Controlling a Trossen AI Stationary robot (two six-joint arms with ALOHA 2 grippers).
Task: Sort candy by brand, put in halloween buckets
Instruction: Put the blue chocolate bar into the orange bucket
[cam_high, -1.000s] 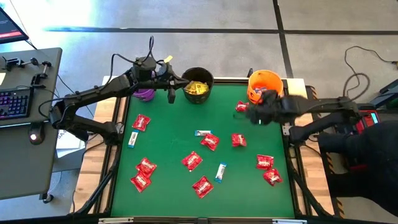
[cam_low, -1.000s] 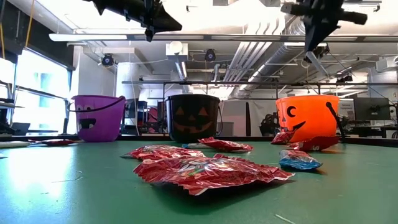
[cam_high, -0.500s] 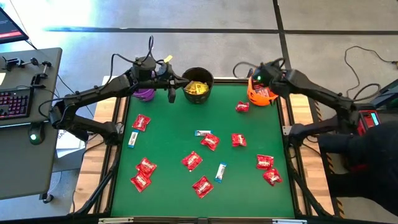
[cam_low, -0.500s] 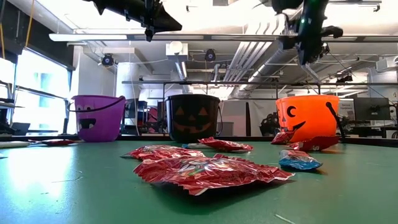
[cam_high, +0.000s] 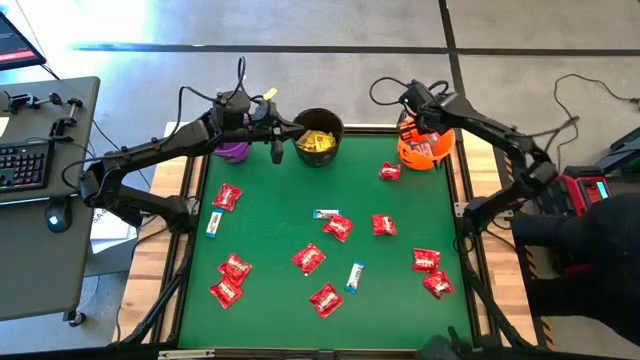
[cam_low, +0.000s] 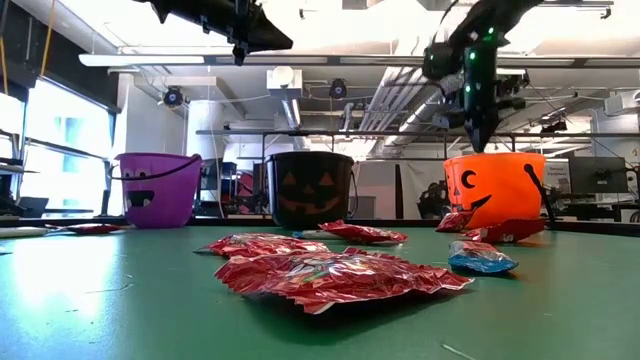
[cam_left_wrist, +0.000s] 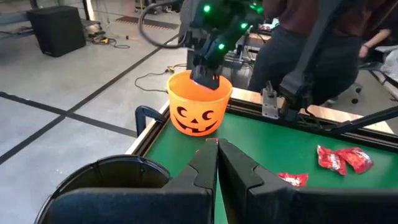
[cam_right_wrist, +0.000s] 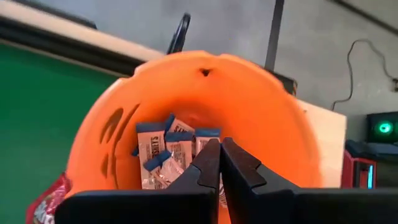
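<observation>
Right wrist view: closed, empty fingers (cam_right_wrist: 220, 163) just above orange bucket's (cam_right_wrist: 261, 112) white-and-blue bars (cam_right_wrist: 163, 151).

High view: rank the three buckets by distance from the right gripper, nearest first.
1. orange bucket, far right corner, directly under the right gripper.
2. black bucket, middle of the far edge.
3. purple bucket, far left, mostly hidden under the left arm.
</observation>
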